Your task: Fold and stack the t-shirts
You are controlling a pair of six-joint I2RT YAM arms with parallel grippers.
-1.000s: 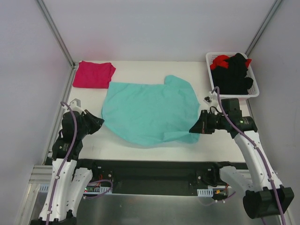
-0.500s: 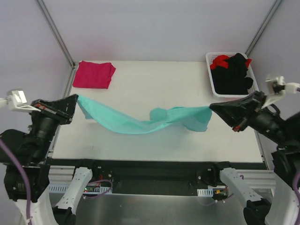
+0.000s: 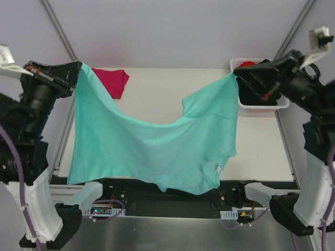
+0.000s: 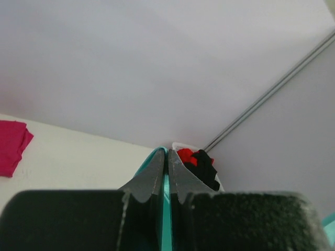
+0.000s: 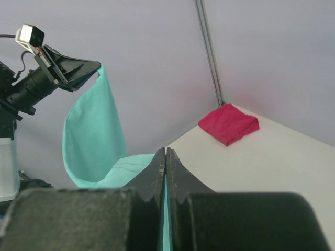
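The teal t-shirt [image 3: 152, 146] hangs spread in the air between both arms, its lower edge drooping over the table's near edge. My left gripper [image 3: 78, 67] is raised high at the left and shut on one upper corner; teal cloth [image 4: 166, 209] shows between its fingers. My right gripper [image 3: 235, 76] is raised at the right and shut on the other corner, a thin strip of teal cloth [image 5: 165, 219] pinched in it. The folded magenta-pink t-shirt [image 3: 112, 81] lies at the table's far left corner, partly hidden by the teal one, and shows as the pink t-shirt [image 5: 229, 123] in the right wrist view.
A white basket [image 3: 280, 103] at the far right holds black and red garments [image 3: 250, 66], largely behind my right arm. The black and red garments [image 4: 199, 163] also show in the left wrist view. Enclosure walls and metal corner posts [image 3: 60, 34] rise close on both sides.
Both arms have swung up from the table, lifting the teal t-shirt off it. It now hangs open and spread, where half a second ago it sagged as a narrow band.
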